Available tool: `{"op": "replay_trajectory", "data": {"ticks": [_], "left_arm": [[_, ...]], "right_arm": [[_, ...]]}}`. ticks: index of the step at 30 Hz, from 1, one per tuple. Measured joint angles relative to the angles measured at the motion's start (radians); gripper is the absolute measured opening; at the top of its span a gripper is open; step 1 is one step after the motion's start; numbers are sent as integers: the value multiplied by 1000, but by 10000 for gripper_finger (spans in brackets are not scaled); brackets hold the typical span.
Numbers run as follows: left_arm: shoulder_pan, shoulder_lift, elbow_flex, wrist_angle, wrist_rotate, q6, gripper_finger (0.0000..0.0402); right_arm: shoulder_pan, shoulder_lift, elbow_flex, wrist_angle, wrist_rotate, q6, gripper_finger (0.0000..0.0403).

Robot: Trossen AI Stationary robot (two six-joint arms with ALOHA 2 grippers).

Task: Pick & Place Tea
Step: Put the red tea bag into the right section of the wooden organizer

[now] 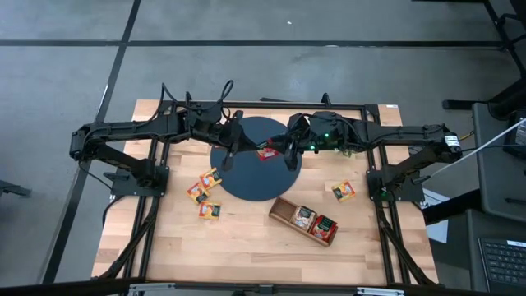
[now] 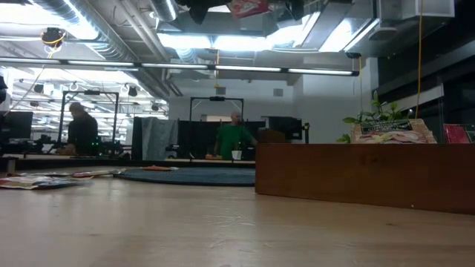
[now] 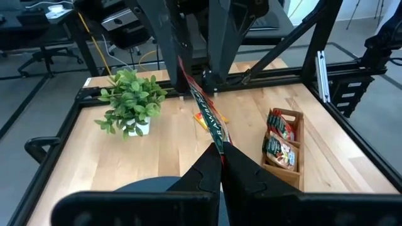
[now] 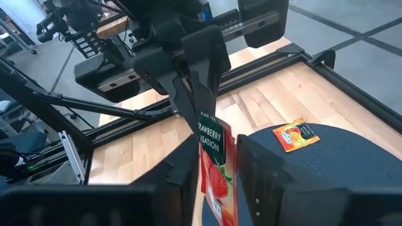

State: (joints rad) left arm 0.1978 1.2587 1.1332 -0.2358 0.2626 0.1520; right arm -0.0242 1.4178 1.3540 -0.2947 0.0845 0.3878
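Red tea packet aloft above dark round mat.

Pale wooden table with visible plank grain; dark, matt round mat, possibly fabric; brown wooden tray; glossy printed red tea packet; matt black metal frame.

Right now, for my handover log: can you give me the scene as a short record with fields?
left claw: shut on red tea packet, above dark mat
right claw: at the same packet, facing the left claw
tray: packets in two compartments
loose packets: three left of mat, one right of mat, orange one on mat
plant: on table, untouched
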Motion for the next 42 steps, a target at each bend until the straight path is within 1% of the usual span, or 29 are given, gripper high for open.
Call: {"op": "replay_trajectory", "data": {"ticks": [7, 8, 20, 24, 27, 31, 35, 39, 40, 42], "left_arm": [[0, 0, 0, 1, 0, -8, 3], [0, 0, 0, 0, 0, -9, 3], [0, 0, 0, -1, -7, -72, 4], [0, 1, 0, -7, -8, -180, 8], [0, 1, 0, -30, -12, -192, 25], [0, 1, 0, -51, -3, -225, 63], [0, 1, 0, -53, -1, -259, 103], [0, 1, 0, -60, 1, -309, 127], [0, 1, 0, -68, 4, -313, 130], [0, 1, 0, -86, 23, -314, 134]], "right_arm": [[0, 0, 0, -1, 0, -4, 16], [0, 0, 0, -1, 0, -6, 9], [0, 0, 0, -9, -15, -7, 4], [0, 0, 0, -23, -24, -4, 3], [1, 1, 0, -37, -39, 1, 2], [12, 1, 0, -69, -39, 17, 2], [36, 1, 0, -141, -38, 55, 2], [88, -18, 0, -246, -38, 111, 1], [105, -29, 0, -280, -30, 136, 1], [149, -55, 0, -323, 24, 188, 1]]}}
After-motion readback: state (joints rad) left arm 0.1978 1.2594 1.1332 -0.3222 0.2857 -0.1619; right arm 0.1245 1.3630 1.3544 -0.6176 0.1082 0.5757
